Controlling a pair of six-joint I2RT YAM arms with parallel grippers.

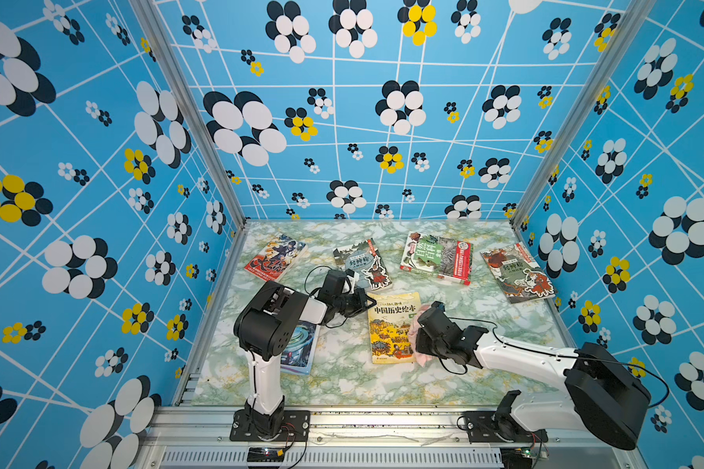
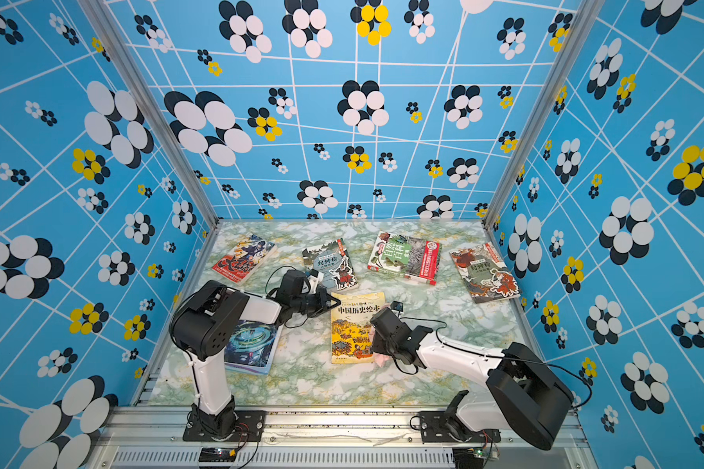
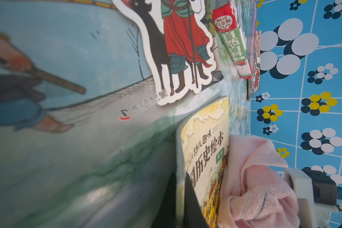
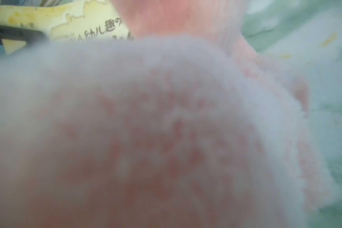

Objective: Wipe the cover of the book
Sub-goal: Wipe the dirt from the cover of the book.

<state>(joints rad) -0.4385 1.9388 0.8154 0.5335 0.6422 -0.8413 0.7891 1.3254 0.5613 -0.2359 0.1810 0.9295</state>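
Observation:
The yellow picture book (image 1: 391, 325) (image 2: 354, 329) lies flat in the middle of the marbled table. My left gripper (image 1: 371, 302) (image 2: 336, 302) is shut on its far-left edge; in the left wrist view the black fingers (image 3: 193, 203) clamp the thin cover edge of the book (image 3: 205, 142). My right gripper (image 1: 417, 335) (image 2: 376, 335) holds a bunched pink cloth (image 1: 423, 357) (image 3: 255, 177) at the book's right side. The cloth (image 4: 166, 128) fills the right wrist view and hides the right fingers; a corner of the book (image 4: 77, 21) shows beyond it.
Other books lie around: a red one (image 1: 275, 258), a grey one (image 1: 362, 264) just behind the left gripper, a thick green-and-red one (image 1: 435, 258), one at far right (image 1: 519, 272), and a blue one (image 1: 299, 349) under the left arm. Patterned walls enclose three sides.

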